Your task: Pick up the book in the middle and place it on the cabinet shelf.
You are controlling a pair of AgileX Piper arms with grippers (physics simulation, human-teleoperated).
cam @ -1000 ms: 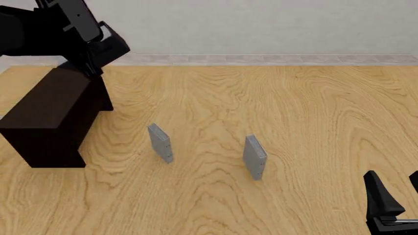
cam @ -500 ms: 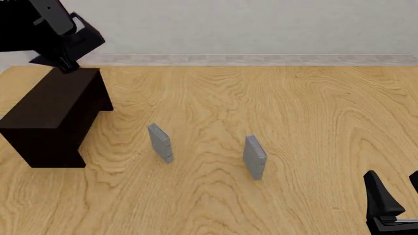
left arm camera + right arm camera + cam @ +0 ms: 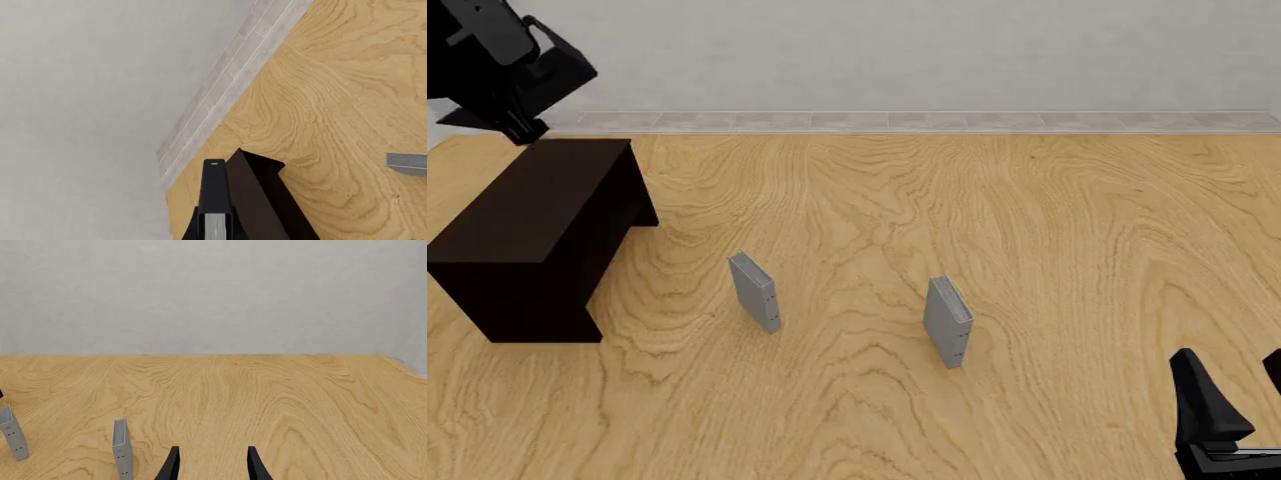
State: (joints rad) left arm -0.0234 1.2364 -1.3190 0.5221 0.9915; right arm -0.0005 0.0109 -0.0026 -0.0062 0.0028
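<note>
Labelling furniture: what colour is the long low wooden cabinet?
Very dark brown, nearly black wooden cabinet; front view shows it best.

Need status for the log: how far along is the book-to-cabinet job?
Looks done: pick-up, since no book stands between the grey slabs. In hand: left tool hangs above the cabinet shelf's far end; the book is held in it. Left: placement. The right tool is open, idle.
</note>
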